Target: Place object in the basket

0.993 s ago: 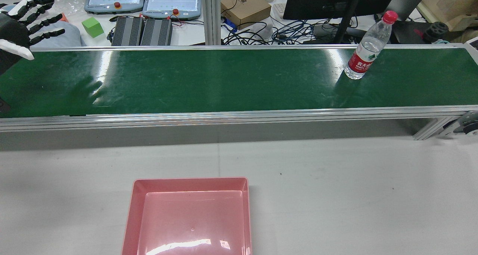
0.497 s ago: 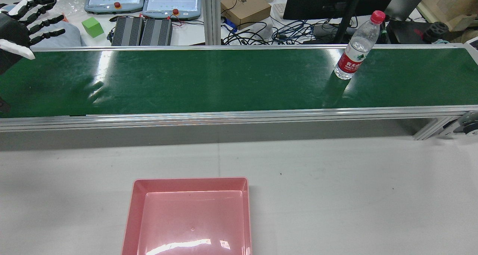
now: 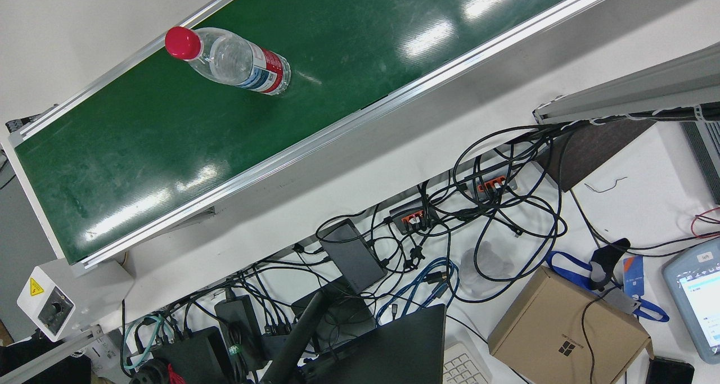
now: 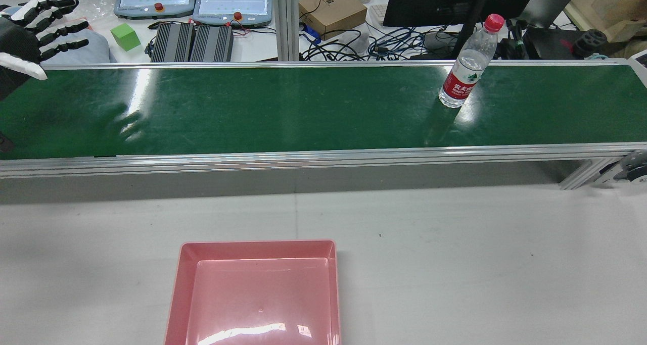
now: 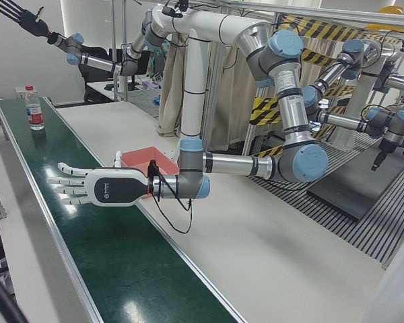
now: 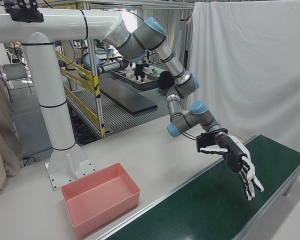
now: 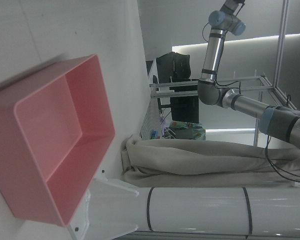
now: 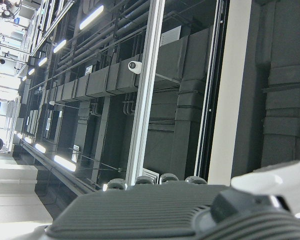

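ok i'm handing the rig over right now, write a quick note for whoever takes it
Left hand: open, fingers spread, holding nothing, hovering over the left end of the green conveyor belt.
Right hand: open, raised high in the air, holding nothing.
Water bottle: upright on the belt, toward its right end in the rear view, far from both hands.
Pink basket: on the white table in front of the belt, nothing in it.
Done: nothing yet.
Left: grasp the bottle and place it in the basket.

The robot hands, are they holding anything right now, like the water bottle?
No, nothing is held. The left hand hovers open over the green belt, and the right hand is open up in the air. The water bottle stands alone on the belt.
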